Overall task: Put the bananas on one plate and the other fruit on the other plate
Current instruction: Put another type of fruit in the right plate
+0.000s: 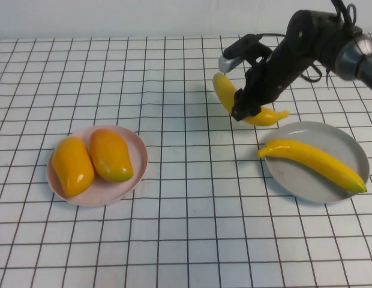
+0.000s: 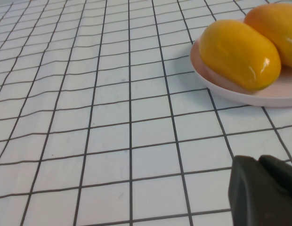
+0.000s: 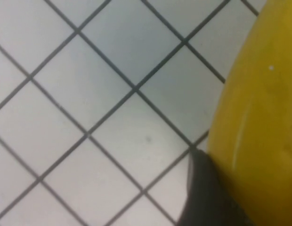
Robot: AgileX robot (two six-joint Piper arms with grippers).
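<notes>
Right gripper (image 1: 245, 108) clamped on a banana (image 1: 225, 91), jaws pressed against its middle, holding it lifted above the gridded tablecloth (image 1: 186, 240) just beyond the far-left rim of the grey plate (image 1: 330, 186). Held banana curved, one end up toward the wrist camera housing, the other end pointing down-right toward the plate, not touching it. In the right wrist view, a broad yellow flank of that banana (image 3: 254, 122) filling one side, with a dark finger (image 3: 205, 197) set against it and white squares with black lines behind.

Second banana (image 1: 315, 163) lying flat across the grey plate, blunt end poking over the plate's left rim, greenish tip at the right rim.

Left gripper (image 2: 263, 193) only a dark corner in the left wrist view, low over the tablecloth, near the pink plate; its jaws are shut on nothing. Not visible from the high view.

Pink plate (image 1: 135, 177) on the left side of the table, well apart from the grey one. Two mango-like fruits on it, side by side and touching: left fruit (image 1: 72, 165) and right fruit (image 1: 111, 154), greenish tinge at the right one's near end. Same pair close up in the left wrist view, nearer fruit (image 2: 238, 54) glossy with a highlight, the other (image 2: 275, 26) behind it, both resting inside the pink rim (image 2: 240, 92).
</notes>
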